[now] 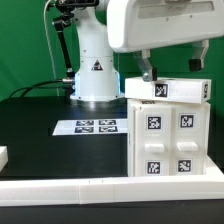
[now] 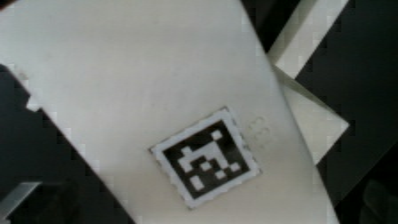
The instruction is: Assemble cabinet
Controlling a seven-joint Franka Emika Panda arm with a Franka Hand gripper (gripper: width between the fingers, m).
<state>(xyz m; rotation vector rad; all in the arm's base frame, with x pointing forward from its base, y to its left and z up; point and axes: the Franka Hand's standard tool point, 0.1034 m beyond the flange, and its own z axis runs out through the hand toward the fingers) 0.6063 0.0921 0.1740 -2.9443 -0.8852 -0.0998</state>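
The cabinet (image 1: 170, 140) is a large white box at the exterior view's right, with several square tags on its front face. A flat white top panel (image 1: 172, 90) with several tags lies slightly tilted on top of it. My gripper (image 1: 172, 68) hangs just above that panel, its two dark fingers spread apart to either side of it. In the wrist view the panel (image 2: 160, 90) fills the frame at an angle, one of its tags (image 2: 214, 155) close below. A grey finger (image 2: 18, 205) shows at the corner, apart from the panel's edge.
The marker board (image 1: 85, 127) lies on the black table left of the cabinet. The white robot pedestal (image 1: 95, 75) stands behind it. A white rail (image 1: 60, 186) runs along the table's front edge, with a small white part (image 1: 3, 155) at the far left.
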